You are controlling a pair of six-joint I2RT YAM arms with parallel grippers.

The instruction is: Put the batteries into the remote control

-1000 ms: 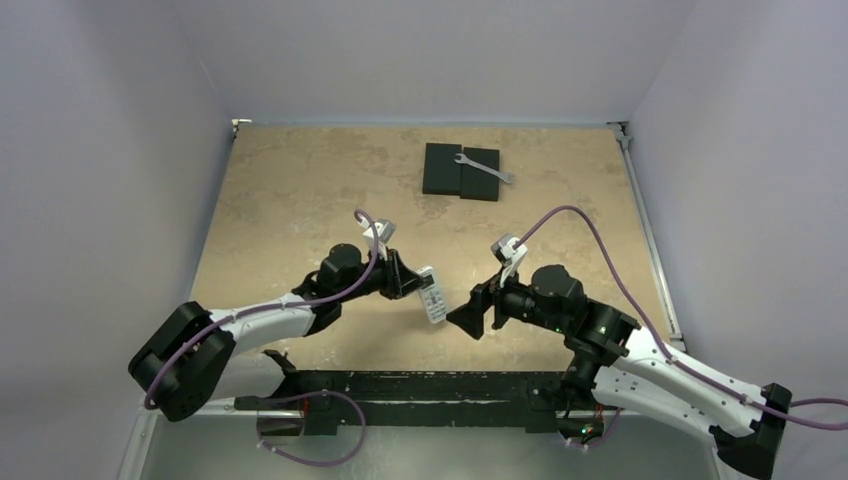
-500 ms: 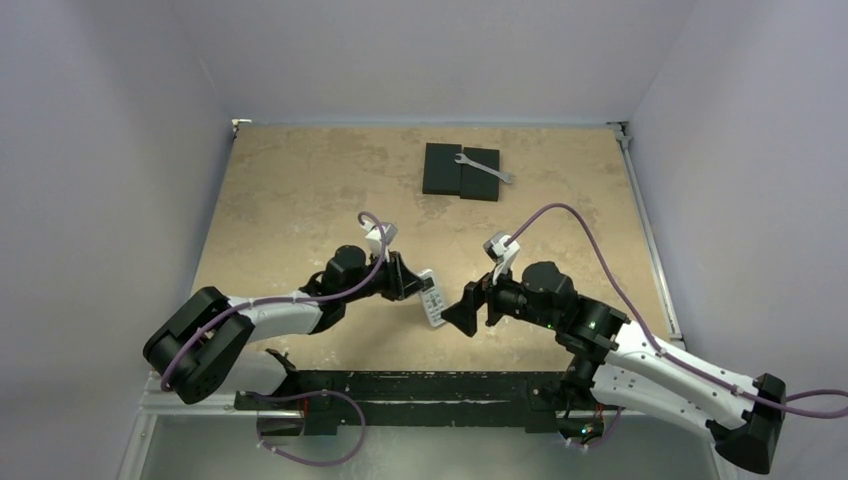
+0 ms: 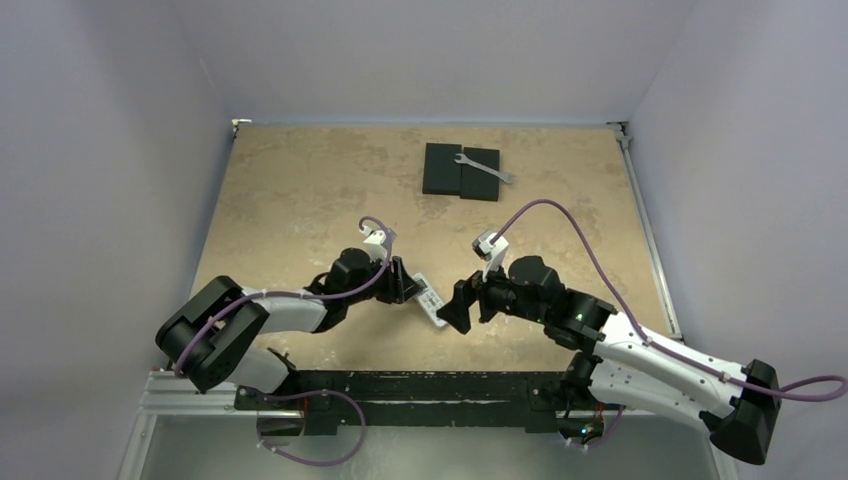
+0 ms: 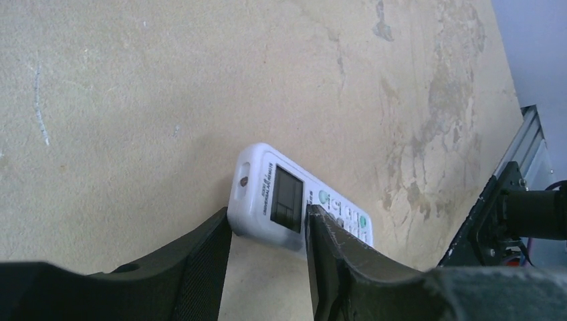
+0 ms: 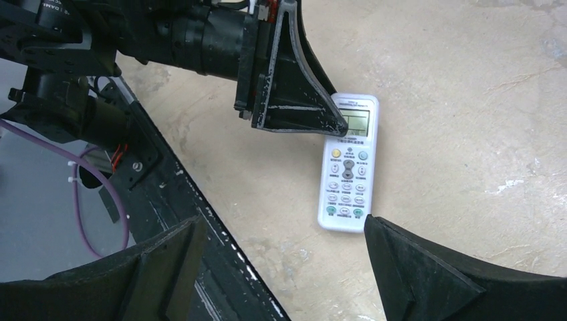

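The white remote control (image 3: 429, 299) lies face up, buttons and display showing, low on the tan table (image 3: 300, 190). My left gripper (image 3: 411, 289) is opening at its display end; in the left wrist view the fingers (image 4: 212, 234) are still at both sides of the remote (image 4: 271, 200). My right gripper (image 3: 452, 312) is open and empty, just off the remote's button end. In the right wrist view the remote (image 5: 348, 180) lies ahead of that gripper (image 5: 284, 227), near its right finger. No batteries show in any view.
Two flat black blocks (image 3: 461, 171) with a silver wrench (image 3: 485, 168) on them sit at the table's back. A black rail (image 3: 420, 385) runs along the near edge, close under the right gripper in the right wrist view (image 5: 167, 194).
My left gripper has lowered the remote and tilted it flatter onto the table. My right gripper has barely moved, still just off the remote's button end.
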